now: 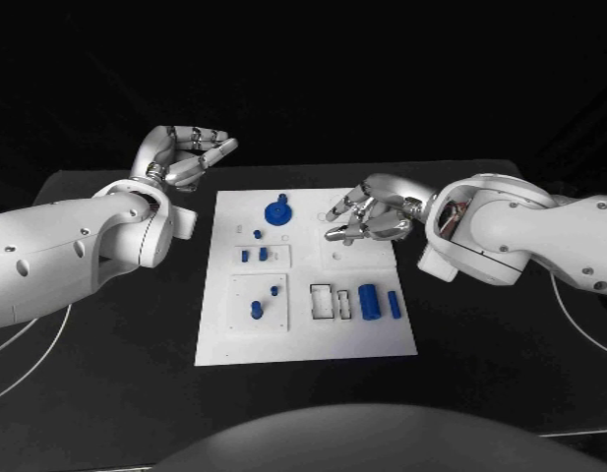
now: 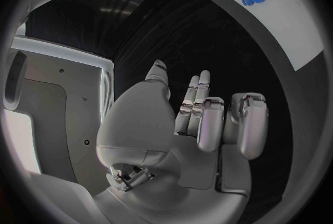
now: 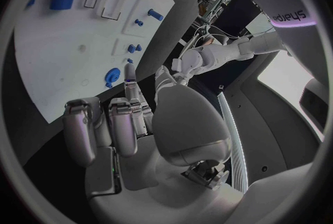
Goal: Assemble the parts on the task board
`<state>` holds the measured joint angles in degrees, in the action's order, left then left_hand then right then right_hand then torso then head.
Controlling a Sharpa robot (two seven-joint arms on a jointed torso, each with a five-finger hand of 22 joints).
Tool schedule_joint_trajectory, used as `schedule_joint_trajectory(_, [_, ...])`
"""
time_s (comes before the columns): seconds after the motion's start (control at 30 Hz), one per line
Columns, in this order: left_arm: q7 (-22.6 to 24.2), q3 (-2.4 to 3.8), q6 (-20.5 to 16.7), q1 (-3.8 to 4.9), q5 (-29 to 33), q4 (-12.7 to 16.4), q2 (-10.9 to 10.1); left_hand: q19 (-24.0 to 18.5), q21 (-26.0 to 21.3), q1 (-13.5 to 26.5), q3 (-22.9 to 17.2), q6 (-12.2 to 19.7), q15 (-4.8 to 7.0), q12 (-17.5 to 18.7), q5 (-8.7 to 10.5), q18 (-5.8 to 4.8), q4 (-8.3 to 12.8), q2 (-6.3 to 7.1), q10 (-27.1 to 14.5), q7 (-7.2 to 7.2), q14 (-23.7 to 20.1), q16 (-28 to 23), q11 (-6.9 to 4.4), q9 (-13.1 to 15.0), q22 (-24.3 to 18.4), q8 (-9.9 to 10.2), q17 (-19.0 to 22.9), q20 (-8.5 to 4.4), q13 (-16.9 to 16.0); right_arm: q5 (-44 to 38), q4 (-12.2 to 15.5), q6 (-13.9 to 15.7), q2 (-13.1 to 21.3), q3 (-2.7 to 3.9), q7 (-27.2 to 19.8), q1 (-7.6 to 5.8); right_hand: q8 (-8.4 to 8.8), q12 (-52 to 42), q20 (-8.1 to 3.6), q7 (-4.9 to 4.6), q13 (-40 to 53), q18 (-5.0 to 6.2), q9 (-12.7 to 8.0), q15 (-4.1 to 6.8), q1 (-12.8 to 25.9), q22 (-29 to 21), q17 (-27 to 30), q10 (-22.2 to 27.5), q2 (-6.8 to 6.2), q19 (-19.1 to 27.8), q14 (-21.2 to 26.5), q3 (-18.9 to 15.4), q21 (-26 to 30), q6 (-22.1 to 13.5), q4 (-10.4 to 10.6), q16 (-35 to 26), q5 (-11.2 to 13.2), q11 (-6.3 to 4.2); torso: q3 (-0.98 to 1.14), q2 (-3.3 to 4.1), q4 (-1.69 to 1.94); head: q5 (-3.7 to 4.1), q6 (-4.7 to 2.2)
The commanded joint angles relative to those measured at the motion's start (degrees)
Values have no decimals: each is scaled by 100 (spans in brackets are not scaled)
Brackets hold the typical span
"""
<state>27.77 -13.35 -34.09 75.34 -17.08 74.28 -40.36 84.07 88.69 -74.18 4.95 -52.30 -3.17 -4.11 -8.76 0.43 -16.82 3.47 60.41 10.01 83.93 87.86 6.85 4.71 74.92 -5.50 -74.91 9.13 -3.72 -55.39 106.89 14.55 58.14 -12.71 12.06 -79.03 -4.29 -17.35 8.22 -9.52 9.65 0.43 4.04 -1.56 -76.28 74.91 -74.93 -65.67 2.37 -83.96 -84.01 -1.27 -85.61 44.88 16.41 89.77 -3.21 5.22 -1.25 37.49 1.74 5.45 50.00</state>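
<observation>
Head view: right robot hand [image 1: 364, 217] over task board [image 1: 303, 334], beside blue gear [image 1: 277, 211].

One white task board [image 1: 303, 339], one blue gear [image 1: 277, 211], two blue cylinders [image 1: 370, 301], two hands [image 1: 190, 152], several small blue pegs [image 1: 257, 310].

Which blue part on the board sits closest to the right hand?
The blue gear at the far end of the task board. It is the round, toothed, widest piece; the right hand hovers just beside it, while the pegs and cylinders lie nearer the robot.
</observation>
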Motion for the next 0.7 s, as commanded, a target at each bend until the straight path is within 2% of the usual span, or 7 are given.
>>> schedule_joint_trajectory(0.03, [51, 3, 154, -12, 14, -23, 63, 432, -47, -23, -27, -10, 1, 23, -30, 7, 0, -34, -33, 23, 421, 9, 22, -8, 1441, 25, -1062, 2, 5, 608, 160, 41, 256, -40, 574, -5, 3, -616, -129, 75, 448, 129, 5, 124, 187, 1263, -1385, -179, -1, -140, -539, -187, 157, -104, -8, -70, -78, -139, -15, -4, -10, 141, 0])
schedule_joint_trajectory(0.07, [48, 3, 162, -17, 14, -24, 73, 419, -61, -20, -23, -5, 0, 24, -30, 11, -1, -32, -36, 25, 413, 1, 24, -9, 1436, 29, -1045, 3, 5, 691, 199, 27, 346, -49, 650, -4, -40, -1389, -263, 154, 1104, 136, 20, 191, 295, 1261, -1387, 85, 65, -134, -543, -331, 173, -132, -94, -68, -150, -168, -12, -1, -14, 132, 0])
schedule_joint_trajectory(0.13, [41, 2, 172, -24, 14, -22, 85, 410, -71, -18, -21, -1, 0, 24, -30, 14, -2, -31, -38, 26, 409, -4, 25, -10, 1433, 31, -1035, 3, 6, 816, 250, -1, 490, -62, 778, 1, -100, -3506, -286, 167, 3199, 144, 35, 197, 374, 1245, -1488, -209, 95, -97, -590, -505, 229, -144, 2, 9, -166, -274, -9, -4, -22, 147, 0])
schedule_joint_trajectory(0.17, [38, 1, 176, -27, 14, -21, 89, 403, -79, -14, -15, 6, -2, 25, -30, 16, -2, -27, -41, 28, 403, -9, 27, -12, 1430, 36, -1023, 4, 6, 855, 267, -11, 545, -65, 834, 4, -146, -5101, -305, 335, 4967, 150, 39, 111, 427, 1237, -1507, -453, 163, -70, -599, -622, 269, -173, -31, 23, -212, -228, -11, -6, -23, 162, 0])
schedule_joint_trajectory(0.27, [26, 0, 191, -32, 14, -10, 97, 351, -137, -1, -4, 15, -5, 26, -31, 32, -4, -23, -46, 32, 370, -45, 30, -14, 1408, 43, -948, 5, 6, 899, 299, -26, 712, -75, 1049, 21, -343, -7194, -213, 169, 7875, 163, 84, 169, 628, 1228, -1507, -2227, 331, -16, -599, -904, 352, -98, -65, 23, -372, -222, -10, -15, -8, 274, 0])
schedule_joint_trajectory(0.47, [6, -2, 197, -36, 14, 63, 61, 35, -493, 26, 28, 27, -7, 19, -38, 129, -3, -28, -55, 36, 123, -321, 33, -18, 1278, 64, -433, 12, 3, 681, 324, 67, 858, -81, 1481, 164, -1014, -7265, -80, 74, 8035, 69, 407, 12, 725, 1359, -1507, -2433, 276, -286, -599, -1192, -7, 621, -6, 23, -857, -18, -9, -14, -2, 462, 0])
schedule_joint_trajectory(0.7, [-1, -2, 187, -37, 14, 114, -7, 35, -494, 26, 28, 27, -7, 19, -38, 129, -3, -28, -55, 36, 123, -322, 33, -18, 1278, 64, -432, 12, 3, 197, 415, -74, 870, -83, 2111, 371, -1538, -7265, -143, 224, 8035, -43, 812, 121, 969, 1509, -1507, -2433, 243, -603, -599, -1389, -437, 1114, 0, 23, -1324, -163, -9, -12, -4, 533, 0])
